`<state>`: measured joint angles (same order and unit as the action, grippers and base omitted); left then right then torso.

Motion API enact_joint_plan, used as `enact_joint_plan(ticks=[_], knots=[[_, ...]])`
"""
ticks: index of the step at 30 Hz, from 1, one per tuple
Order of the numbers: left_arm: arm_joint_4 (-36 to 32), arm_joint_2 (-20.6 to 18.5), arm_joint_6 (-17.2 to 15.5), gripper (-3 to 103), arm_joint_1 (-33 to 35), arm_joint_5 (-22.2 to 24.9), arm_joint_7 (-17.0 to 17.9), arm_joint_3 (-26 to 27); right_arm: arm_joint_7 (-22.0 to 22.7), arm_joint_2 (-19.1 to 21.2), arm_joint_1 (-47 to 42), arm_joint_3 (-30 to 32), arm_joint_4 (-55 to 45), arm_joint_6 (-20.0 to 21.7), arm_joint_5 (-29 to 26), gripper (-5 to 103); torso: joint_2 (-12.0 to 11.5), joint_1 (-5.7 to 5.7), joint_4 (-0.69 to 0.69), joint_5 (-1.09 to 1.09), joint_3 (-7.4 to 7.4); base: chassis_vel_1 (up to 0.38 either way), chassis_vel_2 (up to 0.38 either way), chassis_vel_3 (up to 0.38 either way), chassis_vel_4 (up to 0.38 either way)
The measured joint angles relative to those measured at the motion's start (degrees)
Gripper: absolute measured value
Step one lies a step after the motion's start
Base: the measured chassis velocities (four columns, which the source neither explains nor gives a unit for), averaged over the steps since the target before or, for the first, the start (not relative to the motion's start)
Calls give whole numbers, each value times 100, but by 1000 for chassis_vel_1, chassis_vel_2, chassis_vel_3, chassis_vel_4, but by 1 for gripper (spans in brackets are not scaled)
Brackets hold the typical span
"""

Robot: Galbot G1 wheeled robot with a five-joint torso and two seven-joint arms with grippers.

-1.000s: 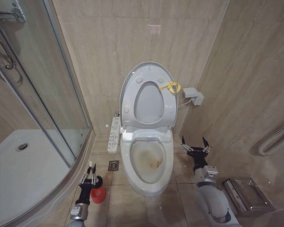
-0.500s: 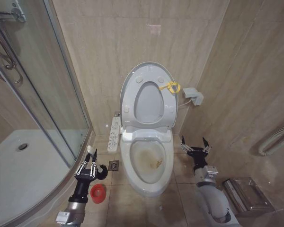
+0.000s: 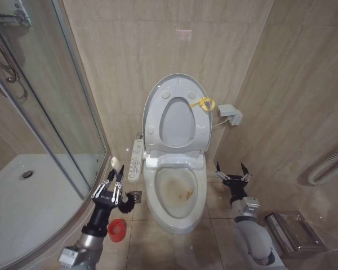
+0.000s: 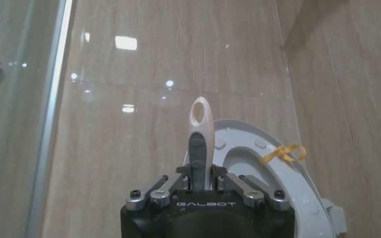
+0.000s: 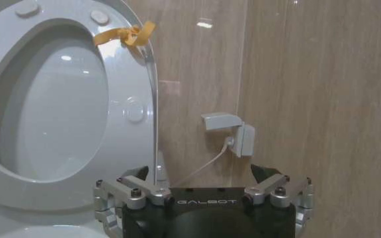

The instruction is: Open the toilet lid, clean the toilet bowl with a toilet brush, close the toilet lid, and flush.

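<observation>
The toilet lid point(image 3: 176, 85) stands upright against the wall with the seat ring raised against it, and a yellow loop point(image 3: 203, 103) hangs at its edge. Below it the toilet bowl point(image 3: 177, 191) lies uncovered, with yellowish-brown stains inside. My left gripper point(image 3: 110, 188) is shut on the toilet brush point(image 3: 117, 164), left of the bowl; the black bristle head point(image 3: 124, 205) hangs above the floor. In the left wrist view the white handle point(image 4: 199, 119) rises from between my closed fingers point(image 4: 200, 176). My right gripper point(image 3: 232, 174) waits open to the right of the bowl, facing the lid point(image 5: 45, 99).
A red holder cup point(image 3: 117, 229) sits on the floor below the brush. The glass shower enclosure point(image 3: 56, 124) closes off the left. A control panel point(image 3: 136, 159) and a floor drain point(image 3: 135, 197) lie beside the toilet. A wall socket box point(image 3: 230, 114) and a metal box point(image 3: 293, 230) are on the right.
My left gripper has lifted the toilet brush up out of the red holder cup and moved it toward the toilet. The right arm has not moved.
</observation>
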<state>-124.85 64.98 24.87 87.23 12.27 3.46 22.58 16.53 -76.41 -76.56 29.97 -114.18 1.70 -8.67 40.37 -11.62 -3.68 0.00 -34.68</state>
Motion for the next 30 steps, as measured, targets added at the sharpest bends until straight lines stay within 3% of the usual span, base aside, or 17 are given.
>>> enact_joint_plan(ticks=[6,13,21,30], knots=[[431,-342,-9,19,-610,426,-168,-251,-2,0,1,-1,0,0,0,100,-1,-4,1,-1,-2,-26,103,29,-104],[687,-355,11,19,-970,597,-242,-647,-2,0,1,-1,0,0,0,100,-1,-4,2,-1,-2,-21,72,33,-45],[916,-426,-15,19,-1536,848,-342,-1458,-2,0,0,0,0,0,0,100,-1,0,-1,0,-1,2,-28,-11,13],[1637,-449,-13,19,-2725,1101,-363,-2213,-2,0,1,-1,0,0,0,100,-1,-1,2,1,-1,0,0,0,0]])
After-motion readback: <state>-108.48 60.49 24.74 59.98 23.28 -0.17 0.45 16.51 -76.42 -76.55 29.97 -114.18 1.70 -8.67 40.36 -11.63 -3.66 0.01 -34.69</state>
